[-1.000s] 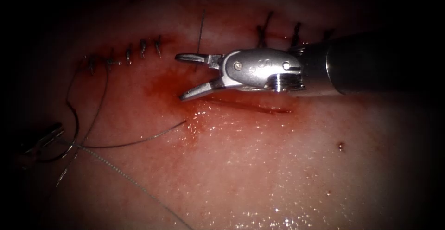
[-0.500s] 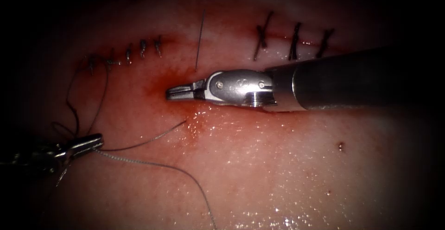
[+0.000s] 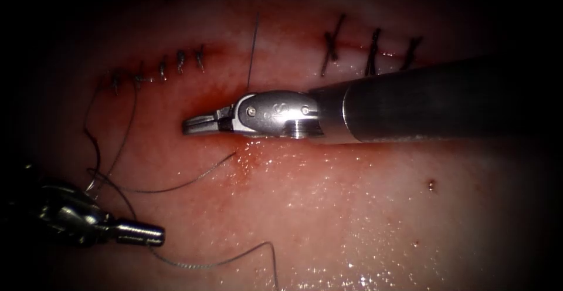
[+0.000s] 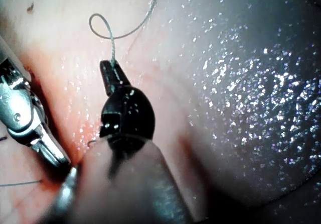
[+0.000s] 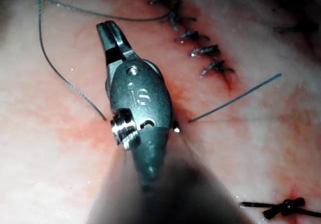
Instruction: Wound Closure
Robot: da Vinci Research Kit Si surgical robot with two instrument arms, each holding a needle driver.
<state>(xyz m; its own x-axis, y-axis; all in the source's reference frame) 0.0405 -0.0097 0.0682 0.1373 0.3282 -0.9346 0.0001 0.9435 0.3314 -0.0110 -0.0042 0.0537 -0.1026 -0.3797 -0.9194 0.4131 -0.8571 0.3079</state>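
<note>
The right tool (image 3: 196, 125) lies over the open middle of the cut (image 3: 234, 141) in the tissue (image 3: 352, 220), jaws pressed together and holding nothing I can make out. The left tool (image 3: 149, 234) sits near and to the left, jaws pinching the thread (image 3: 205, 263), which loops off its tip. Stitches (image 3: 176, 62) close the cut on both sides; I cannot tell where the needle is
</note>
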